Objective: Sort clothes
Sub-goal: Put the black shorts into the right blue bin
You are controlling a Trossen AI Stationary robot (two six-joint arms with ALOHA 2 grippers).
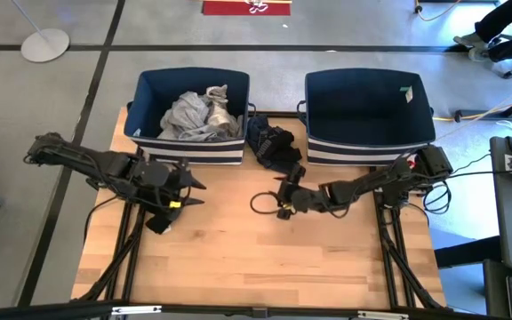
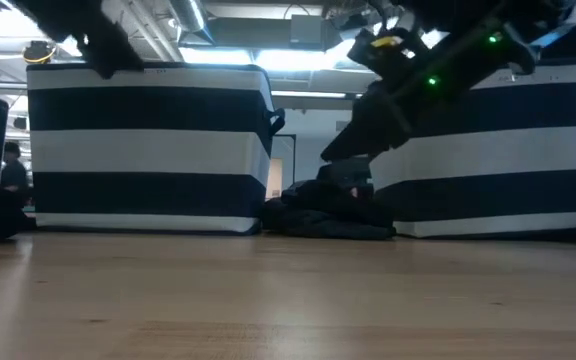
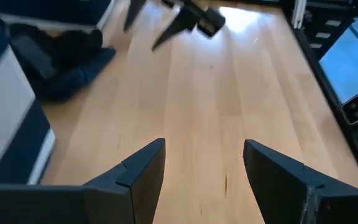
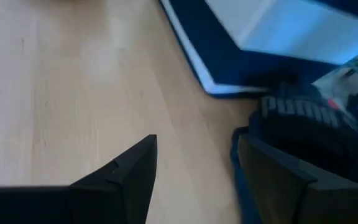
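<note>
A dark navy garment (image 1: 270, 144) lies crumpled on the table between the two bins; it also shows in the low view (image 2: 330, 212) and, with white lettering, in the right wrist view (image 4: 319, 121). Several grey-white clothes (image 1: 196, 114) lie in the left bin (image 1: 149, 89). The right bin (image 1: 367, 102) holds no clothes that I can see. My right gripper (image 1: 281, 197) is open just on the near side of the dark garment and above the table (image 4: 194, 149). My left gripper (image 1: 201, 194) is open and empty over the table's left half (image 3: 204, 155).
The two navy bins with striped bases stand side by side along the table's far edge. Bare wooden table (image 1: 256, 258) stretches from the grippers to the near edge. A person (image 2: 10, 165) shows in the room beyond the table.
</note>
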